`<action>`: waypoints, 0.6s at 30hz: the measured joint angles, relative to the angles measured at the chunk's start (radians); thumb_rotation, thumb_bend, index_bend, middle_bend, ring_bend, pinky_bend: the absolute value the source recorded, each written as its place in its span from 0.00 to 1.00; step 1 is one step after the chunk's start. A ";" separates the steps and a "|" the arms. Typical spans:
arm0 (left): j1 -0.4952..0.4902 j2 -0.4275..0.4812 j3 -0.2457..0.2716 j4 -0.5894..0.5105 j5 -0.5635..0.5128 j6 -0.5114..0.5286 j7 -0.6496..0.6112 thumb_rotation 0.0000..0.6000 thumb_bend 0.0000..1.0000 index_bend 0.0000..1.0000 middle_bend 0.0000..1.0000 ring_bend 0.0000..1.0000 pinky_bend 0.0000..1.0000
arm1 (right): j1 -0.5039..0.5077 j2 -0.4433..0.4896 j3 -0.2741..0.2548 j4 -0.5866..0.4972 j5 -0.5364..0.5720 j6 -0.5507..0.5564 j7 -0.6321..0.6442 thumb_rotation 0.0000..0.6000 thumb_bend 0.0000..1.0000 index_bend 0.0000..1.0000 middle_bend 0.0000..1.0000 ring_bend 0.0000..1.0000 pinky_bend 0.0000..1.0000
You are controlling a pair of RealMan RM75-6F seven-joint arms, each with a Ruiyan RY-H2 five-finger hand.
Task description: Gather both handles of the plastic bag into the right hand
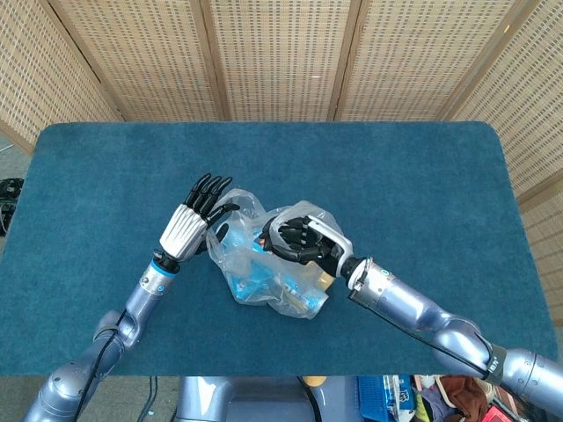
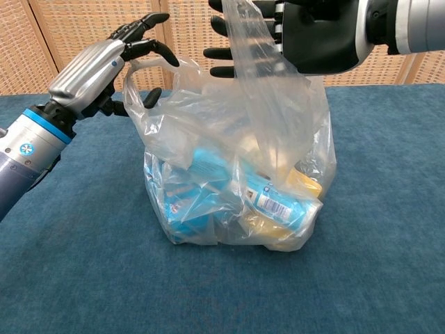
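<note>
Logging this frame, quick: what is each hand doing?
Left hand: holds the bag's left handle.
Right hand: holds the right handle.

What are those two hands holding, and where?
Each hand holds one handle of the plastic bag: right hand one, left hand the other.
</note>
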 measured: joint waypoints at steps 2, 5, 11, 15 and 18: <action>-0.004 -0.002 -0.017 -0.018 -0.016 -0.004 -0.015 1.00 0.49 0.39 0.00 0.00 0.00 | -0.002 -0.001 0.002 0.000 0.002 -0.001 -0.003 1.00 0.40 0.40 0.50 0.25 0.26; -0.012 0.000 -0.041 -0.046 -0.037 -0.008 -0.035 1.00 0.49 0.43 0.00 0.00 0.00 | -0.004 -0.002 0.005 -0.001 0.005 -0.003 -0.009 1.00 0.40 0.40 0.50 0.25 0.26; -0.021 0.020 -0.076 -0.107 -0.065 -0.009 -0.058 1.00 0.49 0.49 0.00 0.00 0.00 | -0.009 -0.004 0.013 -0.007 0.015 -0.007 -0.024 1.00 0.40 0.40 0.50 0.25 0.26; -0.023 0.041 -0.086 -0.138 -0.070 0.001 -0.055 1.00 0.49 0.50 0.00 0.00 0.00 | -0.010 -0.004 0.015 -0.013 0.020 -0.010 -0.031 1.00 0.40 0.40 0.50 0.25 0.26; -0.024 0.058 -0.091 -0.164 -0.069 0.015 -0.049 1.00 0.49 0.49 0.00 0.00 0.00 | -0.012 -0.004 0.017 -0.017 0.024 -0.009 -0.037 1.00 0.40 0.40 0.50 0.25 0.26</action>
